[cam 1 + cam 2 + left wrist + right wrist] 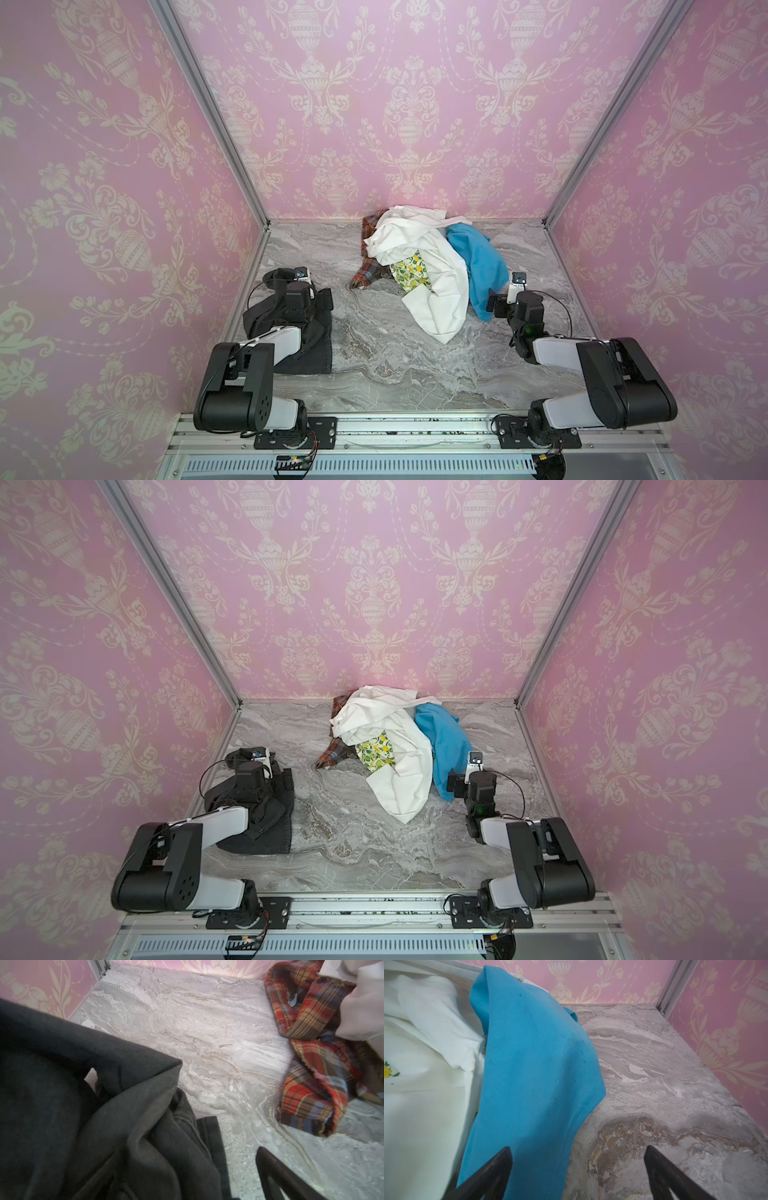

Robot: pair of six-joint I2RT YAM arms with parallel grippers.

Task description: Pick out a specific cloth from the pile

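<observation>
Over the grey marble tabletop [395, 365], the pile [424, 266] sits just ahead of the right gripper [577, 1147], jaws wide and empty, while the cloth [320, 353] lies well apart, slumped beside the left gripper [192, 1149], jaws wide, ungripped, so picking looks done.

— What closes the space in?
— Three walls [415, 104], back and both sides, papered pink with a cream pattern of urns and garlands.
— And where they meet?
— Silver metal posts [214, 116] run up from each back corner of the worktop [395, 365].
— The worktop itself?
— Grey marble look, brownish veins, evenly lit, soft shadows.
— Its front edge?
— A silver rail [415, 428] along it, with a slotted grey strip [415, 463] below.
</observation>
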